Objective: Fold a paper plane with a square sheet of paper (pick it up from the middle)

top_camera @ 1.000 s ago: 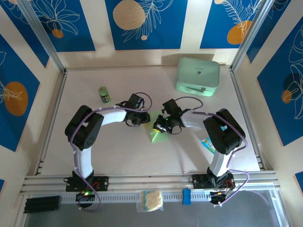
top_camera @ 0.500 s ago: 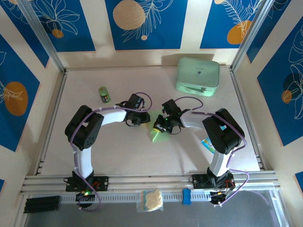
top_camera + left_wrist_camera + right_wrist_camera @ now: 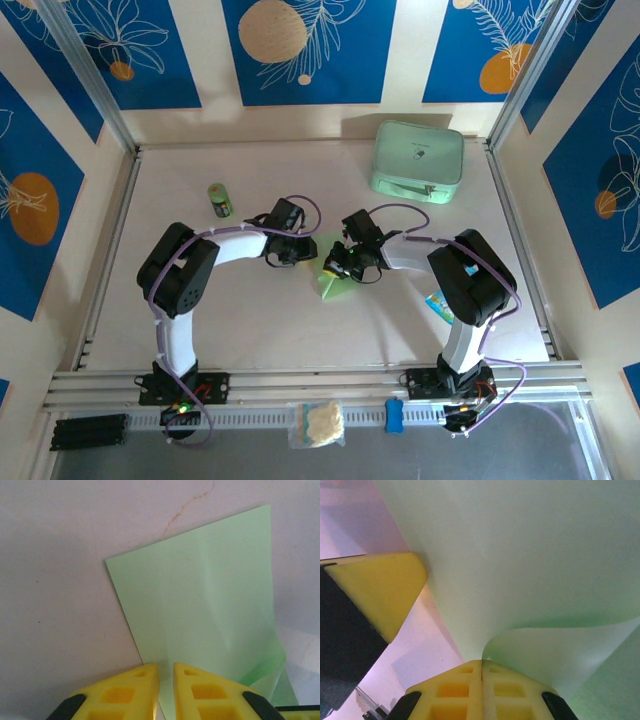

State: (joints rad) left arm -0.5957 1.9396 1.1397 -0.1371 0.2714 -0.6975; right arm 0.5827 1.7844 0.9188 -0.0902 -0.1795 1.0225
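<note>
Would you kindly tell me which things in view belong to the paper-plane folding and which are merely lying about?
Belongs to the job:
- pale green sheet of paper, partly folded

Just lying about:
- mint-green case
- small green bottle
- small blue packet
- clear bag by the front rail

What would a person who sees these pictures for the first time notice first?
The thin pale green sheet of paper, partly folded, sits at the centre of the pale table. The left gripper and the right gripper, both with yellow fingers, are at it, but only the right one pinches it. A rounded mint-green case stands at the far right.
</note>
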